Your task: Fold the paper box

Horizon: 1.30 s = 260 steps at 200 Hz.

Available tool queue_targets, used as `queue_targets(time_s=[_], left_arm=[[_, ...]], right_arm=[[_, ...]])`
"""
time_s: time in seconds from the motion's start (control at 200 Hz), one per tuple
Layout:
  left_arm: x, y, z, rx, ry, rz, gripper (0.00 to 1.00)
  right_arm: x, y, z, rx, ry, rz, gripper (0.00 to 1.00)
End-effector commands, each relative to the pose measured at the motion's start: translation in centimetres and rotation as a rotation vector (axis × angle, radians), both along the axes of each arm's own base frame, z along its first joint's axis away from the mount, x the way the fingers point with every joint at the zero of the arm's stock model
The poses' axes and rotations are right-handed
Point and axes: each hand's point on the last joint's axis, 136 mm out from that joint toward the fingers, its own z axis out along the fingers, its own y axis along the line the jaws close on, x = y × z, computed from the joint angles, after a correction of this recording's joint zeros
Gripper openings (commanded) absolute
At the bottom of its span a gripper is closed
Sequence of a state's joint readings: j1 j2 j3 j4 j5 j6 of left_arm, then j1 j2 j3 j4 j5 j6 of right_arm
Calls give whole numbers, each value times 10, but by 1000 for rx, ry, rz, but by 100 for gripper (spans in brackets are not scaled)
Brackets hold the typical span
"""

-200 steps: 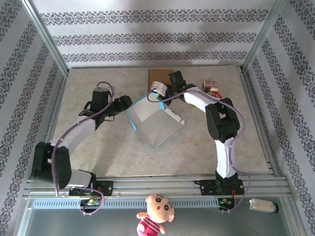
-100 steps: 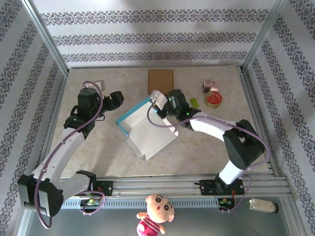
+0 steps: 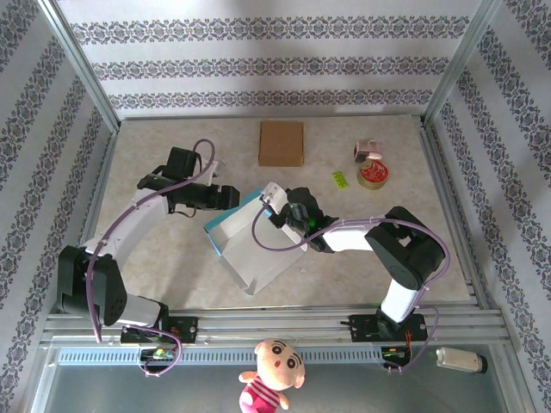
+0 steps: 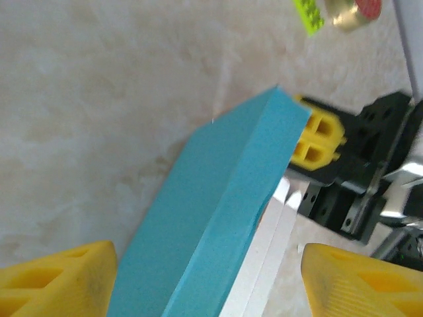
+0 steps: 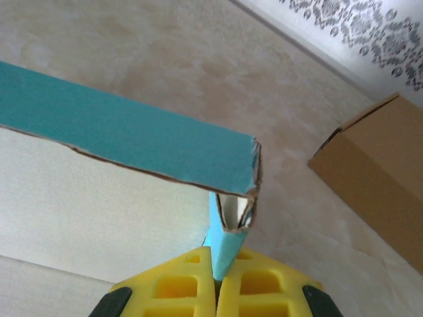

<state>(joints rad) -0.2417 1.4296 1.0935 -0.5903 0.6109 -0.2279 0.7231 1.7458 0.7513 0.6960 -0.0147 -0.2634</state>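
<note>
On the beige marbled table the half-folded teal-and-white paper box lies central, and its thin far corner flap, pinched by the right gripper, may tear or crease if the left gripper, jaws apart astride the left wall, shoves it sideways.

Top camera looks down over the table; both close wrist cameras share the paper box.

Left tool wide, right tool tight.
</note>
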Motion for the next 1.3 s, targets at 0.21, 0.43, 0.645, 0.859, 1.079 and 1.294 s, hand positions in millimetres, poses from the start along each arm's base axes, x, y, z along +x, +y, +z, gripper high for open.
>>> queue_targets(time_s=[0.21,0.43,0.645,0.859,1.079,1.294], left_arm=[[6,-19,-23,-15,76,-56,55],[4,-25,-30,-21,97,-77,46],[2,-22,-38,4,122,-76,44],[3,-23,-40,10,128,-74,45],[4,-23,-34,4,108,-72,44],[5,-24,-29,-8,92,-68,44]], right_arm=[[-7,6,10,153,61,-29,7],[-1,7,-11,161,92,-70,13],[5,11,-19,194,61,-77,19],[14,15,-25,215,53,-97,21],[19,12,-30,221,50,-164,11],[24,15,-35,217,48,-198,8]])
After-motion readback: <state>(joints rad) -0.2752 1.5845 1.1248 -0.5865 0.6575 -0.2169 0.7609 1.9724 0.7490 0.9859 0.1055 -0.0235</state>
